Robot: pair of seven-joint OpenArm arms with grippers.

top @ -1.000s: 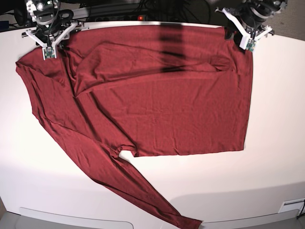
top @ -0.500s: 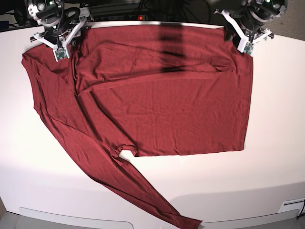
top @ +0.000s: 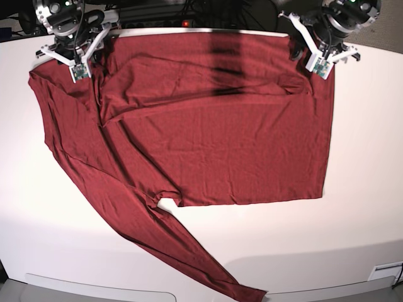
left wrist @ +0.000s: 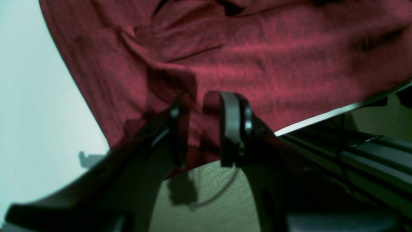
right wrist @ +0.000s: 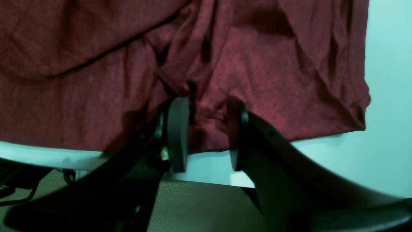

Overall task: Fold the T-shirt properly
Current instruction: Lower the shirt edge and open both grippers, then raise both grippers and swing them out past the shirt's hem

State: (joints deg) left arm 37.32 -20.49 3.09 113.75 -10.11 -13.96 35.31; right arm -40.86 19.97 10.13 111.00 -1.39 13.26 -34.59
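Observation:
The maroon T-shirt [top: 214, 138] lies spread on the white table [top: 352, 239], its top edge along the far table edge. One long sleeve [top: 189, 251] trails toward the front. My left gripper [top: 315, 60] is at the shirt's far right corner; in the left wrist view, the left gripper [left wrist: 204, 100] is part open above the T-shirt [left wrist: 273, 64], holding nothing. My right gripper [top: 79, 63] is at the far left corner; in the right wrist view, the right gripper [right wrist: 207, 106] is part open above a bunched fold of the T-shirt [right wrist: 96, 80], holding nothing.
Behind the far table edge run a dark rail and cables [top: 164, 12]. Olive carpet [left wrist: 209, 199] shows below that edge in both wrist views. A pale raised panel [top: 94, 289] lies along the front edge, with a white fitting [top: 385, 272] at the front right.
Both grippers have shifted slightly inward along the far edge, holding no fabric. The shirt's far left corner has been drawn inward with the right gripper.

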